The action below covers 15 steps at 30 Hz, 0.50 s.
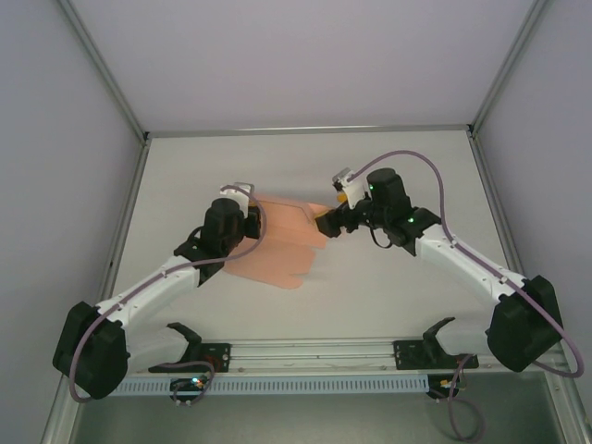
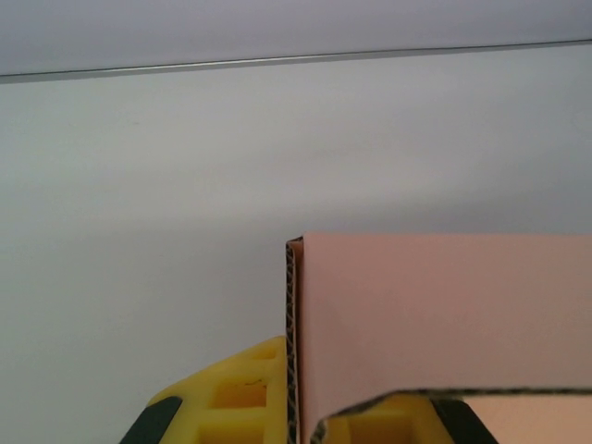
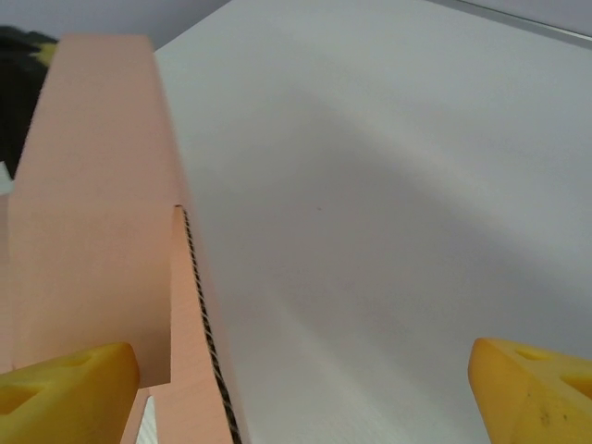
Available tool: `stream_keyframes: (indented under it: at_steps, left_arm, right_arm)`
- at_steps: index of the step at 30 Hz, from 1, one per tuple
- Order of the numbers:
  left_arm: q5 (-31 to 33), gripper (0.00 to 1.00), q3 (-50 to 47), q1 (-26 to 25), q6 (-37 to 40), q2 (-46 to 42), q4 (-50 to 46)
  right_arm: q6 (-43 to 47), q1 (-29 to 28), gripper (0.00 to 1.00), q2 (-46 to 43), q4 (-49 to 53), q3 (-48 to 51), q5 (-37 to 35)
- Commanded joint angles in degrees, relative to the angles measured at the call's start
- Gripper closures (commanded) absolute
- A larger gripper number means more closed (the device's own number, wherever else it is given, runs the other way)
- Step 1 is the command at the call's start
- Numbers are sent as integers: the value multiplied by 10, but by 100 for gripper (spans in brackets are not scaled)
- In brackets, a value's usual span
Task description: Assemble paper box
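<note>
Over table (image 1: 398, 277) hangs paper box (image 1: 277, 245) (axis unclear).

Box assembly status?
Early. Done: one panel of the box looks folded up. In hand: left gripper pinches its edge; right gripper is open beside it. Left: the rest hangs over the table, no walls joined.

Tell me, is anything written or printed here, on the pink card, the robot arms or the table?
None: no word, label, brand, number or sign can be read anywhere.
The paper box is plain salmon-pink card, the table is bare white, and the left arm and right arm carry no legible marking.
</note>
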State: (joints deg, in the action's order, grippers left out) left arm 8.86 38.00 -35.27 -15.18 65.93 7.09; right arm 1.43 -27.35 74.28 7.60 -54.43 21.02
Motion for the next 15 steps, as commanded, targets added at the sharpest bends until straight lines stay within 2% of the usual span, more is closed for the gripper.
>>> stream_keyframes:
  at_steps: [1,4,9,13,15]
  left_arm:
    - [-31,100,7,-8,-1,-5,9]
    - [-36,100,7,-16,-2,-2,18]
    - [-4,100,1,-34,-29,20,46]
    - [12,100,-6,-36,-56,29,69]
    - [20,100,-6,-38,-62,28,72]
  right_arm:
    - [29,-7,6,14,-2,-24,16]
    - [6,-22,6,37,-38,-28,-43]
    - [-62,-76,0,74,-196,12,-202]
    - [-87,-115,0,101,-258,24,-374]
    - [-90,-130,0,110,-271,25,-435]
